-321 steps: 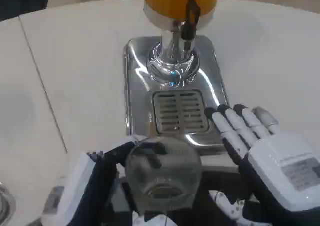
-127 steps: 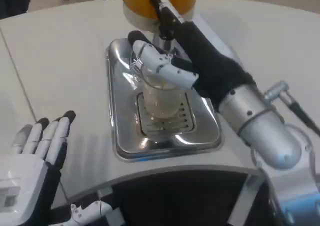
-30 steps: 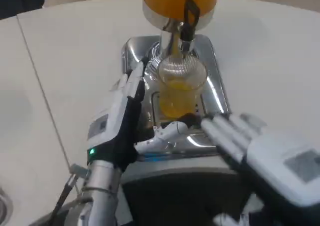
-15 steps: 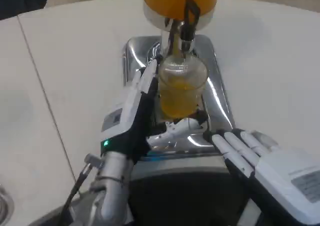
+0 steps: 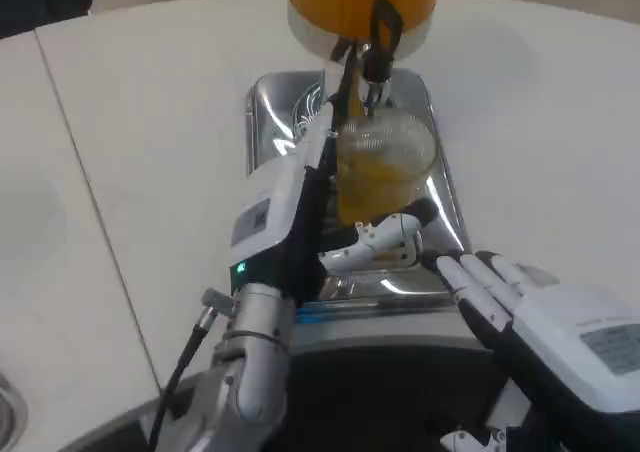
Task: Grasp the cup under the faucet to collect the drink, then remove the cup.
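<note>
Head view: the left hand (image 5: 300, 207) wraps its fingers (image 5: 385, 242) around the cup (image 5: 382, 177), holding it upright at 12 o'clock under the faucet (image 5: 368, 57) so the orange drink stays in. The right hand (image 5: 545, 322) waits at 5 o'clock above the desk (image 5: 150, 122), fingers spread and holding nothing, probably keeping clear of the tray (image 5: 275, 107).
</note>
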{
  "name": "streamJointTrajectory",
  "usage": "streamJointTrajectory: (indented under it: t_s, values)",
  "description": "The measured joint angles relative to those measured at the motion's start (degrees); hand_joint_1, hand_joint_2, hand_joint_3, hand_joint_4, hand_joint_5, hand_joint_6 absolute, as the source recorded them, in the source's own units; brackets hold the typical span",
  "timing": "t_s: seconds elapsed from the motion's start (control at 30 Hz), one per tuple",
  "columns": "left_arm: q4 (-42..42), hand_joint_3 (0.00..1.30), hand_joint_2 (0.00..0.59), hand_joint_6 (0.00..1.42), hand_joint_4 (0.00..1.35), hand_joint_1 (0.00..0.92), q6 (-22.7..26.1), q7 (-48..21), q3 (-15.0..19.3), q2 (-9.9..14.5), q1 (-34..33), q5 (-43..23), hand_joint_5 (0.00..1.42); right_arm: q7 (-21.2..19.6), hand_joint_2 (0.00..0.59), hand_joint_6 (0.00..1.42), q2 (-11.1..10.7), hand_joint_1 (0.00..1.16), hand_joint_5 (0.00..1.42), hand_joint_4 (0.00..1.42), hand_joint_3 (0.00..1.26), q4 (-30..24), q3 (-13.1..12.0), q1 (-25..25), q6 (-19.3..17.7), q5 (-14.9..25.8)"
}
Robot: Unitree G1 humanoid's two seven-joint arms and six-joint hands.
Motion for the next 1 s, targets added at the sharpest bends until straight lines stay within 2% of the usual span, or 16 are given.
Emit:
streamJointTrajectory:
  t_s: [0.27, 0.4, 0.53, 0.7, 0.77, 0.8, 0.83, 0.87, 0.9, 0.93, 1.0]
  values:
    - [1.32, 0.0, 0.045, 0.32, 0.0, 0.308, 3.78, 2.31, -1.07, -1.83, -2.21, 0.55, 0.26, 1.3, 0.343, 0.06, 1.43, 0.58, 0.0, 0.0, 0.0, -0.04, 0.53, -0.33, 2.27, -0.97]
    - [2.13, 0.04, 0.054, 0.61, 0.08, 0.339, 5.77, 4.45, -1.99, -2.66, -3.15, 0.77, 0.42, 1.98, 0.347, 0.06, 1.64, 0.57, 0.0, 0.0, 0.0, -0.06, 0.52, -0.57, 3.21, -1.19]
    - [2.94, 0.15, 0.055, 0.9, 0.22, 0.397, 6.88, 5.98, -2.58, -2.88, -4.3, 0.8, 0.63, 2.68, 0.352, 0.08, 1.62, 0.57, 0.0, 0.0, 0.0, -0.06, 0.21, -1.52, 4.2, -1.16]
    - [5.21, 0.25, 0.054, 1.13, 0.36, 0.447, 7.85, 8.57, -3.56, -4.19, -5.9, 0.88, 0.79, 3.83, 0.355, 0.08, 1.47, 0.56, 0.0, 0.0, 0.0, 0.0, -0.79, -2.71, 6.03, -0.94]
    - [6.84, 0.38, 0.055, 1.34, 0.52, 0.471, 8.02, 9.57, -4.72, -5.46, -6.68, 1.71, 0.96, 4.58, 0.357, 0.08, 0.96, 0.57, 0.0, 0.0, 0.0, 0.27, -1.32, -3.67, 6.7, -0.77]
    - [7.42, 0.51, 0.055, 1.41, 0.66, 0.499, 8.13, 10.19, -4.83, -6.01, -6.93, 2.01, 1.08, 4.72, 0.358, 0.08, 0.78, 0.57, 0.0, 0.0, 0.0, 0.35, -1.49, -3.83, 6.87, -0.75]
    - [8.54, 0.63, 0.054, 1.42, 0.85, 0.515, 8.35, 11.86, -4.85, -7.12, -7.27, 2.01, 1.21, 5.05, 0.358, 0.08, 0.6, 0.57, 0.0, 0.0, 0.0, 0.41, -2.09, -3.87, 7.44, -0.66]
    - [8.75, 0.76, 0.054, 1.42, 0.98, 0.528, 8.34, 12.31, -4.91, -7.31, -7.27, 2.05, 1.3, 5.1, 0.359, 0.08, 0.56, 0.57, 0.0, 0.0, 0.0, 0.46, -2.27, -3.88, 7.62, -0.66]
    - [10.19, 0.85, 0.054, 1.42, 1.08, 0.534, 8.4, 15.45, -4.94, -8.5, -7.25, 2.51, 1.36, 5.76, 0.36, 0.08, 0.21, 0.57, 0.0, 0.0, 0.0, 0.47, -2.96, -3.96, 8.42, -0.68]
    - [10.96, 0.93, 0.056, 1.42, 1.13, 0.542, 8.36, 17.66, -4.92, -9.1, -7.27, 2.53, 1.4, 6.11, 0.361, 0.08, 0.09, 0.57, 0.0, 0.0, 0.0, 0.47, -3.17, -3.97, 8.81, -0.7]
    - [12.56, 1.0, 0.058, 1.42, 1.14, 0.563, 7.5, 21.1, -4.89, -9.72, -7.0, 2.49, 1.42, 6.61, 0.364, 0.08, 0.09, 0.57, 0.0, 0.0, 0.0, 0.5, -3.06, -4.17, 9.33, -0.79]
